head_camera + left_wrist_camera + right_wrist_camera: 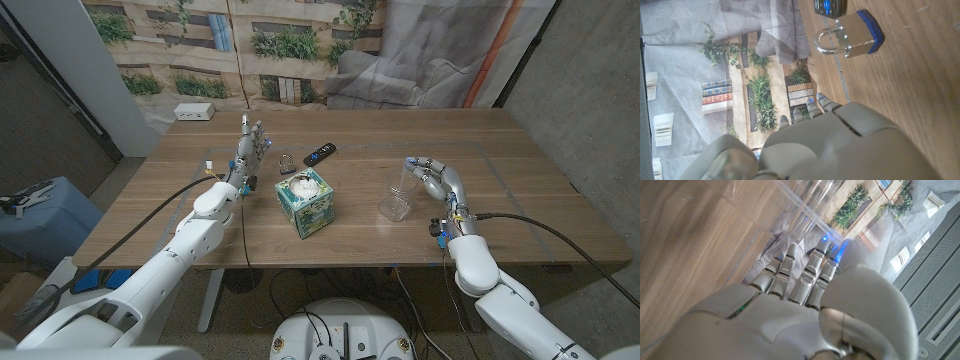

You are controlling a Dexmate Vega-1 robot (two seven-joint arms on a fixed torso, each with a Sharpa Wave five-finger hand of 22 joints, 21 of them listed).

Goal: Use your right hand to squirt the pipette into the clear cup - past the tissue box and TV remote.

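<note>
Head view: my right hand (432, 176) is raised just beside the clear cup (396, 196), fingers curled loosely toward it. I cannot tell whether it holds the pipette; nothing of it shows between the fingers. The cup stands upright, right of the tissue box (305, 200). The remote (320, 152) lies farther back, with a padlock (287, 162) near it. My left hand (252, 148) is raised by the padlock, fingers apart, holding nothing.

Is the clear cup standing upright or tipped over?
Upright: the cup stands on its base on the table, mouth up, beside the right robot hand.
</note>
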